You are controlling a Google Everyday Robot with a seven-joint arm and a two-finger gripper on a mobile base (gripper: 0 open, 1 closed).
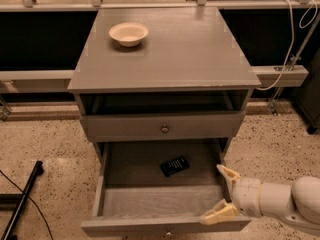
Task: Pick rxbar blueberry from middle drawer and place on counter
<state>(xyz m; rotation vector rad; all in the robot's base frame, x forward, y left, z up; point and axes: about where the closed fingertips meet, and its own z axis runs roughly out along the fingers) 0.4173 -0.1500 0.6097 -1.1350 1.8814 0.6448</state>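
The rxbar blueberry (pixel 174 166), a small dark flat bar, lies on the floor of the open middle drawer (pixel 150 199), toward the back and a little right of centre. My gripper (pixel 223 194) comes in from the lower right and hangs over the drawer's front right corner, its two cream fingers spread apart and empty. It is to the right of and nearer than the bar, not touching it. The counter (pixel 185 49) is the grey cabinet top above.
A cream bowl (pixel 128 34) stands on the counter's back left. A closed drawer with a round knob (pixel 164 129) sits above the open one. A pale ledge with metal posts (pixel 60 4) runs behind. A black pole (pixel 22 204) lies on the speckled floor at left.
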